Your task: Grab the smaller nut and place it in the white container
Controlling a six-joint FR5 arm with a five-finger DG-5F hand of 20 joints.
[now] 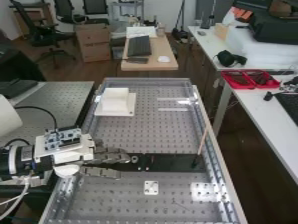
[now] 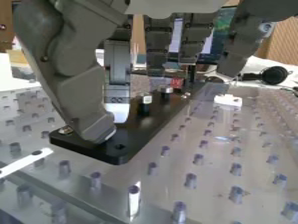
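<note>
The hand (image 1: pixel 105 158) is over the left end of a black plate (image 1: pixel 174 163), its fingers extended toward the right. In the wrist view the hand (image 2: pixel 76 95) is open, with its thumb tip low at the edge of the black plate (image 2: pixel 120 150). A silver ring-like nut (image 2: pixel 65 130) lies right beside that tip, not visibly gripped. Farther along the plate stand short black posts with silver tops (image 2: pixel 147 99). Which nut is the smaller one I cannot tell. The white container (image 1: pixel 115 101), box-shaped on a flat base, stands toward the far left of the perforated bench.
A small white block (image 1: pixel 151 188) sits on the bench (image 1: pixel 120 200) nearer than the plate. Near the plate's right end a thin stick (image 1: pixel 202 142) leans upward. Metal rails (image 1: pixel 223 170) run along the bench's sides.
</note>
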